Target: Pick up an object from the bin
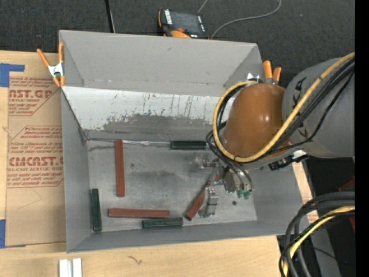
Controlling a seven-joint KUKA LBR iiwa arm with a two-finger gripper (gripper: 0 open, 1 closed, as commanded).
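The only lettering on the robot is a set of large dark letters on the grey arm [323, 111], above and to the right of the tool; yellow-and-black cables cross them, so they cannot be read whole. None of the things in the bin [155, 68] bears a label.

The tool [212, 201] hangs low over the bin floor, beneath the arm's rounded orange cover [256, 120]. Whether it is open or closed, and whether it has hold of anything, cannot be told.

Just beside the tool, on its lower left, lies a short red-brown stick [194, 208]: slim, straight and tilted, its upper end up against the tool.

Farther left of the tool, a long red-brown stick [138, 213] lies flat, with a dark green stick [162, 223] just below it. Another red-brown stick [119, 168] lies upright well to the tool's left. A dark green stick [94, 209] sits farthest left, and one more dark green stick [187, 145] lies above the tool, against the back wall.
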